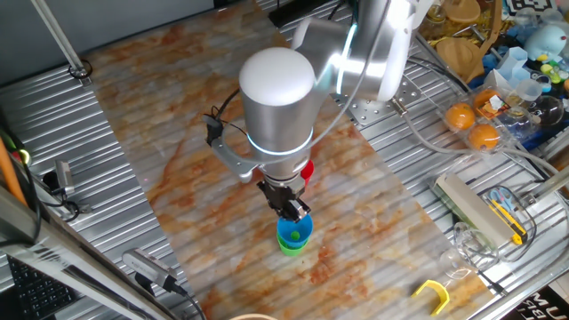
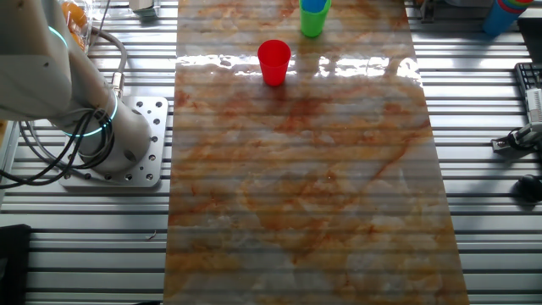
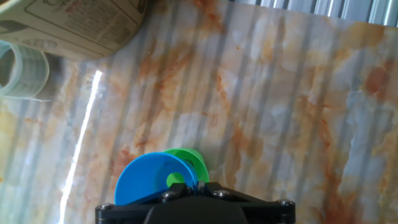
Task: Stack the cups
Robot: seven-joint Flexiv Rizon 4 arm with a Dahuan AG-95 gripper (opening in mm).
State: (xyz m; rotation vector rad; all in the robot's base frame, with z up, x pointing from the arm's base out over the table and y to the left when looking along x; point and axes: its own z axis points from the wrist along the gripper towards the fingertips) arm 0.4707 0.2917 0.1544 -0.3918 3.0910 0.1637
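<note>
The blue cup (image 1: 295, 232) sits nested in the green cup (image 1: 290, 248) on the marbled mat, well in from its front edge. My gripper (image 1: 294, 212) stands right above them, its fingers pinched shut on the blue cup's rim. In the hand view the blue cup (image 3: 149, 179) and the green cup (image 3: 189, 160) lie just ahead of the gripper (image 3: 196, 185). The red cup (image 2: 273, 62) stands upright alone on the mat, a short way from the pair. In one fixed view the red cup (image 1: 308, 169) is mostly hidden behind the arm. The other fixed view shows the green cup (image 2: 312, 22) with the blue cup (image 2: 314, 4) in it.
Oranges (image 1: 460, 116) and clear plastic cups (image 1: 520, 67) clutter the far right. A power strip (image 1: 476, 209) lies on the ribbed table to the right, and a yellow clip on the marbled mat. A printed cylindrical tub (image 3: 74, 25) and a tape roll (image 3: 22, 68) lie beyond the cups.
</note>
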